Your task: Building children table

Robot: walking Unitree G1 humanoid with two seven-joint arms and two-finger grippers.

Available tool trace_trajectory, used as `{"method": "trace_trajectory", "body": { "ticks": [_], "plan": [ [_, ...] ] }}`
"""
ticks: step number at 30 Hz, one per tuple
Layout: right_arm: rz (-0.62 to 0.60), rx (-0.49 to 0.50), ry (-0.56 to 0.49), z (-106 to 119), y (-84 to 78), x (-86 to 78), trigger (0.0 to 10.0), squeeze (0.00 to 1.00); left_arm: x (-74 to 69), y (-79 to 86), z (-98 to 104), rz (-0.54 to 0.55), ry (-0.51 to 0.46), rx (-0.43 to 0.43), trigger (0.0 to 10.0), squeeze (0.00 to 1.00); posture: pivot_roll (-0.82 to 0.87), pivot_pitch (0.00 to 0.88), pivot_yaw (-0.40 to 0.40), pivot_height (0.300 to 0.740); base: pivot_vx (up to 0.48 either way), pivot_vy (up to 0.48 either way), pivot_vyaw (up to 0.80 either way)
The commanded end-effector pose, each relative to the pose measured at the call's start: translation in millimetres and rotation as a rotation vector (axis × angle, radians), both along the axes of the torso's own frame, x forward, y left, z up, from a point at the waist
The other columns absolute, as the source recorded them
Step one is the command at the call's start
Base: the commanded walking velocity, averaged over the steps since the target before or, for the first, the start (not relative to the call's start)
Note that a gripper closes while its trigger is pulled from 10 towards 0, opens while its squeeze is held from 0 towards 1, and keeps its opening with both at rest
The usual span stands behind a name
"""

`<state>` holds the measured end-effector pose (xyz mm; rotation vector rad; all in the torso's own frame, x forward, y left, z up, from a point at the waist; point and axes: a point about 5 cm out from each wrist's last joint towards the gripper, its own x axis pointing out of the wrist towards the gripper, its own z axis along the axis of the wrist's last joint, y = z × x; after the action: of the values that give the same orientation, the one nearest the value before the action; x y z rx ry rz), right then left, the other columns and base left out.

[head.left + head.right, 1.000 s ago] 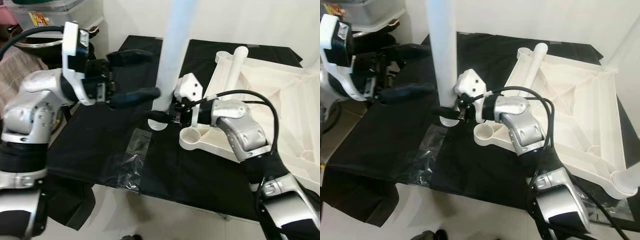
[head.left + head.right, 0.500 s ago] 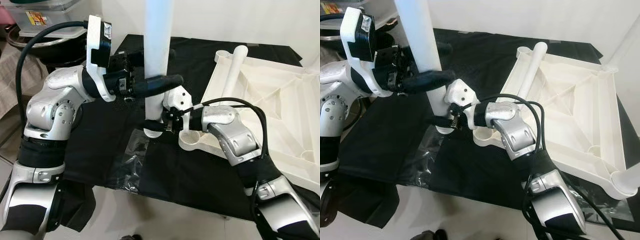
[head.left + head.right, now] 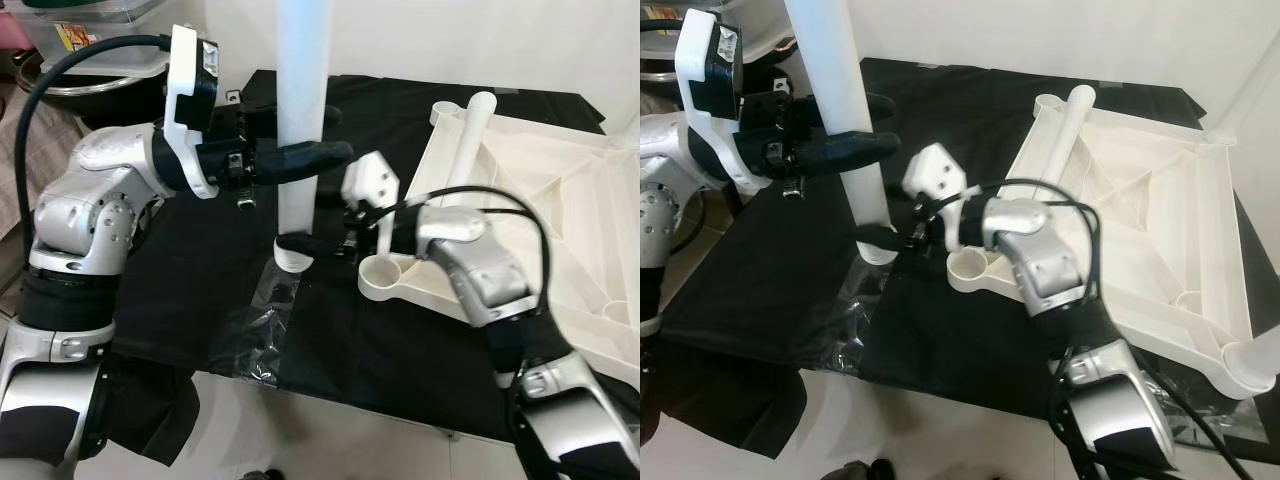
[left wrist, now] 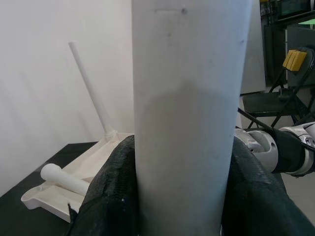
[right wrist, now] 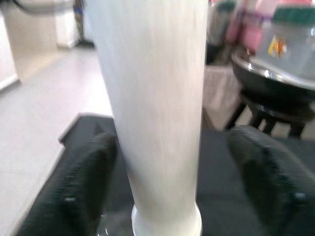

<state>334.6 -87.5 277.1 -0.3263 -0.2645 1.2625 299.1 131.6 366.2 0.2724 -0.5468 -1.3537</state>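
A tall white table leg is held upright above the black-covered table. My left gripper is shut on the leg at mid-height; in the left wrist view both black fingers press against the leg. My right gripper sits at the leg's foot. Its fingers straddle the leg with a gap, open. The white tabletop lies upside down on the right, with its corner socket beside the right wrist. Another leg lies in it.
A patch of clear tape is stuck near the table's front edge. A plastic storage box and a dark pot stand at the back left. Bare floor lies below the front edge.
My left gripper went from open beside the leg to shut around it. The leg has shifted a little to the left. My right gripper is now open around it at the foot.
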Motion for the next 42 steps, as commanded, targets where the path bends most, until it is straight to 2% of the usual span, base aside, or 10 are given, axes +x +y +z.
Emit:
{"method": "trace_trajectory", "body": {
  "ticks": [1, 7, 8, 18, 19, 20, 39, 40, 41, 42],
  "plan": [
    [0.067, 0.040, -0.020, 6.2, 1.5, -6.5, 10.0, 1.00, -3.8, -0.6, 4.0, -0.029, -0.013, 0.011, 0.0, 0.00, 0.00, 0.156, 0.026, 0.740, 0.000, 0.000, 0.00],
    [0.194, 0.035, -0.039, 11.9, 5.3, -13.4, 10.0, 0.93, -9.1, -8.0, 8.5, -0.133, 0.000, -0.014, 0.0, 0.00, 0.01, 0.149, 0.024, 0.740, 0.000, 0.000, 0.00],
    [0.220, 0.030, -0.034, 10.8, 8.1, -14.6, 10.0, 0.00, -10.7, -10.4, 12.0, -0.160, 0.001, -0.027, 0.0, 0.00, 0.01, 0.145, 0.023, 0.740, 0.000, 0.000, 0.00],
    [0.262, 0.046, 0.008, 0.9, 27.0, -13.8, 10.0, 0.00, -18.2, -19.7, 32.7, -0.296, 0.000, -0.053, 0.0, 0.00, 0.01, 0.139, 0.026, 0.740, 0.000, 0.000, 0.00],
    [0.267, 0.057, 0.015, 1.5, 28.1, -13.5, 6.7, 0.00, -18.7, -20.5, 34.0, -0.307, 0.001, -0.047, 0.0, 0.00, 0.01, 0.139, 0.026, 0.740, 0.000, 0.000, 0.00],
    [0.269, 0.066, 0.022, 2.1, 28.9, -12.9, 0.0, 0.00, -18.8, -21.4, 34.8, -0.313, 0.001, -0.039, 0.0, 0.00, 0.01, 0.138, 0.026, 0.740, 0.000, 0.000, 0.00],
    [0.274, 0.129, 0.011, 9.5, 27.5, -11.1, 0.0, 0.00, -16.2, -26.2, 31.6, -0.336, 0.028, -0.044, 0.0, 0.03, 0.01, 0.144, 0.028, 0.740, 0.000, 0.000, 0.00],
    [0.263, 0.134, 0.011, 9.6, 26.8, -10.3, 0.0, 0.00, -14.4, -25.4, 31.9, -0.317, 0.040, -0.063, 3.8, 1.00, 0.00, 0.145, 0.027, 0.740, 0.000, 0.000, 0.00],
    [0.263, 0.134, 0.011, 9.6, 26.8, -10.3, 0.0, 0.00, -14.4, -25.4, 31.9, -0.317, 0.040, -0.063, 3.8, 1.00, 0.00, 0.145, 0.027, 0.740, 0.000, 0.000, 0.00],
    [0.249, 0.141, 0.009, 10.0, 25.9, -9.1, 0.0, 0.00, -12.8, -24.3, 32.6, -0.298, 0.045, -0.080, 10.0, 1.00, 0.00, 0.145, 0.028, 0.740, 0.000, 0.000, 0.00]
  ]
}}
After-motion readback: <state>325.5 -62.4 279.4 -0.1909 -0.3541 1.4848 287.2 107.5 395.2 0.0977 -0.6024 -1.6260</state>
